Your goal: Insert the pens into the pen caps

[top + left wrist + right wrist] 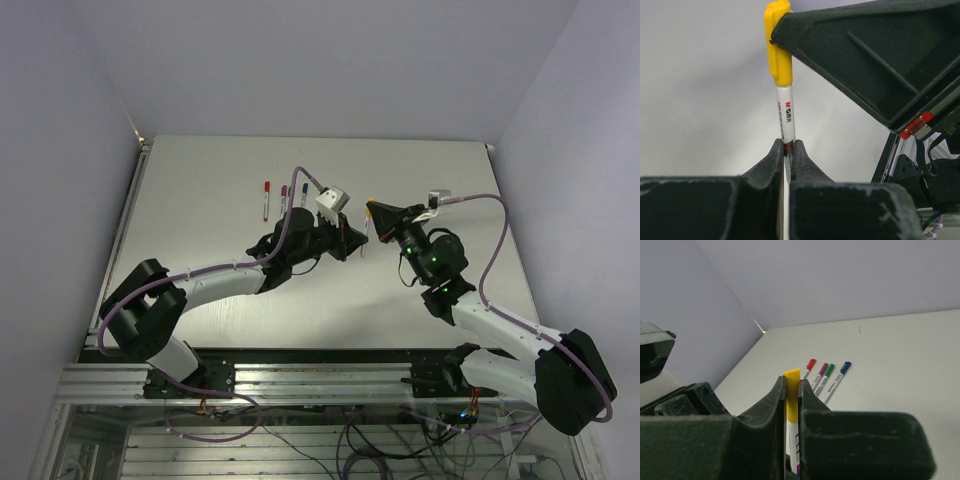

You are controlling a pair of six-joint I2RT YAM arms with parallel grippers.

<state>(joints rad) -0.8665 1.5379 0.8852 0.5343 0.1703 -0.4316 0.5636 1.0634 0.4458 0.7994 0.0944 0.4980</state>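
Observation:
My left gripper (788,146) is shut on the white barrel of a pen (787,112), near its lower end. A yellow cap (778,47) sits over the pen's top end. My right gripper (792,383) is shut on that yellow cap (791,395), with the white barrel showing below it between the fingers. In the top view the two grippers meet above the table's middle, left (352,243) and right (376,212), with the pen (367,236) between them.
Other capped pens lie side by side on the table: red (811,364), purple (823,369), green (830,371) and blue (845,367). In the top view they lie behind the left gripper, red (266,199) leftmost. The table's left edge (128,220) runs along a wall.

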